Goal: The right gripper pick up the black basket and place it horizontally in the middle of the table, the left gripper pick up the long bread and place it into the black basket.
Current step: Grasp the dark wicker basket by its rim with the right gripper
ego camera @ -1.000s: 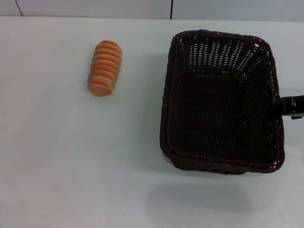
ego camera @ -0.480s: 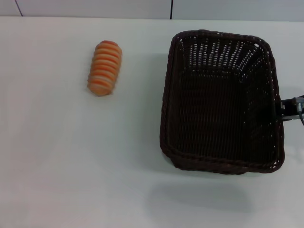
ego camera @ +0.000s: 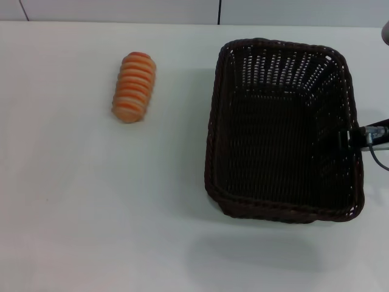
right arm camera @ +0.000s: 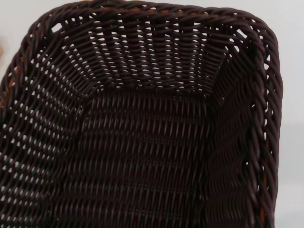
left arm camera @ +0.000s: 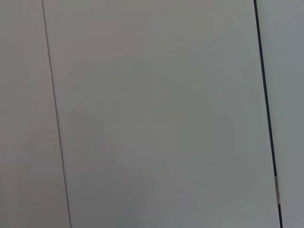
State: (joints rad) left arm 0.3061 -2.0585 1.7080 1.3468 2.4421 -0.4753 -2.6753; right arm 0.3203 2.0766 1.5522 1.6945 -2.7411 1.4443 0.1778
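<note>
The right tool (ego camera: pixel 358 135) reaches in from the right edge and meets the right wall of the basket (ego camera: pixel 282 131); whether it is gripping the rim cannot be told. The basket sits on the right half of the white tabletop (ego camera: pixel 91 213), its long side running away from the robot. The bread (ego camera: pixel 134 86) lies well apart to the left, with bare tabletop between them. The left tool is out of sight.
</note>
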